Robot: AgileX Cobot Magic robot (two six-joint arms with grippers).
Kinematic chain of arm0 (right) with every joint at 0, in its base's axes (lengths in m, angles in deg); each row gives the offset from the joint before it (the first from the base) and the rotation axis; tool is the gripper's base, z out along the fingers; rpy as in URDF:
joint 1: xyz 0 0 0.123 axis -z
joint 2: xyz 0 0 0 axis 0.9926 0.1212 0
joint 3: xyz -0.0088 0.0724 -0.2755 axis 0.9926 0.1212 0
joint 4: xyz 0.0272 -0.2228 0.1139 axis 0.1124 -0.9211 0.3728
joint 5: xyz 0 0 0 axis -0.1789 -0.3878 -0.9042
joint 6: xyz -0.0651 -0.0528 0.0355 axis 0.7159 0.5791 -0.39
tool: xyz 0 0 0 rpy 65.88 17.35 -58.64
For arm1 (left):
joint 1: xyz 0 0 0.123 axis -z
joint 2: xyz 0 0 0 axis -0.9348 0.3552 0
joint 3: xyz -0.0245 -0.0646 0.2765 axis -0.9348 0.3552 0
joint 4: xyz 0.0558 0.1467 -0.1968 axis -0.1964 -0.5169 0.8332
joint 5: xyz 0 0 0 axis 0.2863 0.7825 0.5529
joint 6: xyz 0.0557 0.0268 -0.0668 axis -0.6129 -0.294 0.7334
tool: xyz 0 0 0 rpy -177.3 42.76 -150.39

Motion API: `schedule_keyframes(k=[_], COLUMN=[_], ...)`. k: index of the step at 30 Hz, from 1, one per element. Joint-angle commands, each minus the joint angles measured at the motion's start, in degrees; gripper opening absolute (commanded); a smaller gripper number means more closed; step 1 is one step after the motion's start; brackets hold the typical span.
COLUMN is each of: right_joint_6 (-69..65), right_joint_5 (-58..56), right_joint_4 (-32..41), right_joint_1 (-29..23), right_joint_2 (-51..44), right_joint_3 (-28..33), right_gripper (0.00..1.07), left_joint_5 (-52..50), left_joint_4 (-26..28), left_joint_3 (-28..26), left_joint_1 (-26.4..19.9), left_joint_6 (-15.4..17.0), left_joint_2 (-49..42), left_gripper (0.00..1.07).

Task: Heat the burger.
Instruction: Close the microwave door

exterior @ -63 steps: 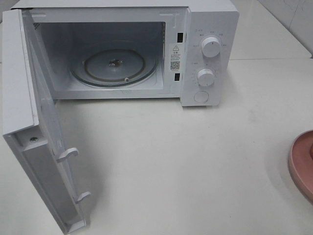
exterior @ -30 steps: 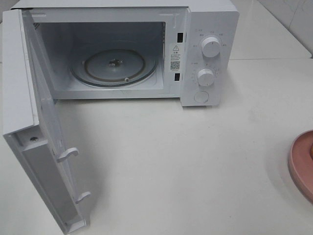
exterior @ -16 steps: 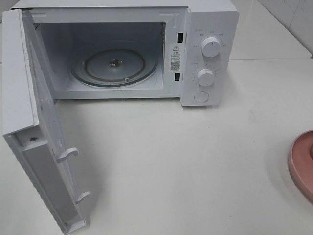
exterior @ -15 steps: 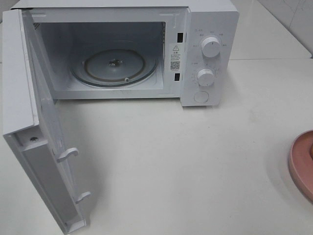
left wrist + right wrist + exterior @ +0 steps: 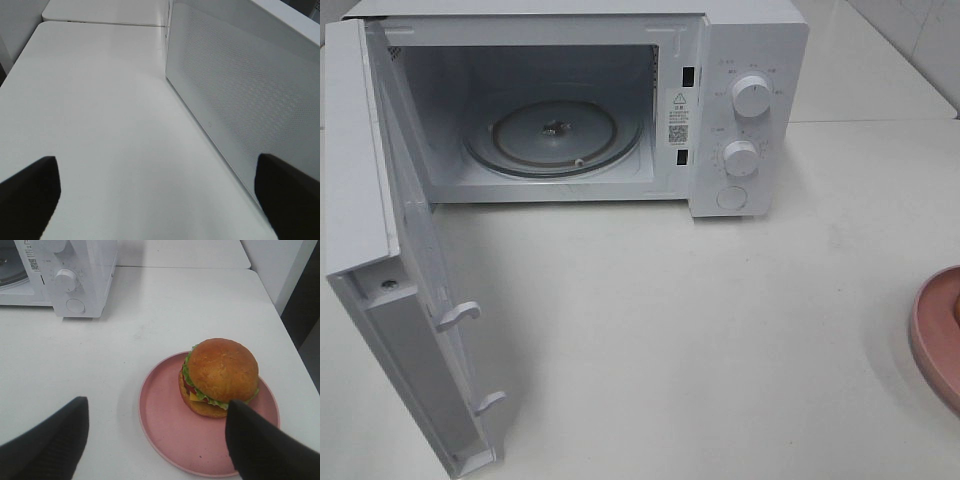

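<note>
The burger (image 5: 222,372), with a golden-brown domed bun and green lettuce at its edge, sits on a pink plate (image 5: 165,412) in the right wrist view. My right gripper (image 5: 155,450) hovers open, short of the plate, with nothing held between its dark fingers (image 5: 45,445). In the high view only the plate's rim (image 5: 932,335) shows at the right edge, and the burger is out of that view. The microwave (image 5: 750,60) stands with its door (image 5: 380,260) swung wide and its glass turntable (image 5: 555,135) bare. My left gripper (image 5: 160,200) is open beside the door's outer face (image 5: 240,100).
The microwave's two knobs (image 5: 751,95) and its round button (image 5: 732,197) face the front. White tabletop (image 5: 700,330) stretches between the microwave and the plate. The table's right edge (image 5: 270,300) lies just past the plate.
</note>
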Motion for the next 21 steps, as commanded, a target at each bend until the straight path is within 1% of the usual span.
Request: schedule_keyframes(k=[1, 21], right_joint_6=[0.86, 0.86], right_joint_5=[0.06, 0.06], right_joint_4=[0.11, 0.11], right_joint_1=[0.34, 0.34], right_joint_2=[-1.55, -1.55], right_joint_3=[0.17, 0.17], right_gripper=[0.75, 0.75], left_joint_5=[0.11, 0.11], left_joint_4=[0.11, 0.40], left_joint_3=[0.17, 0.17], left_joint_1=[0.00, 0.00], left_joint_6=[0.00, 0.00], left_joint_2=[-0.92, -0.92], left_gripper=[0.98, 0.98])
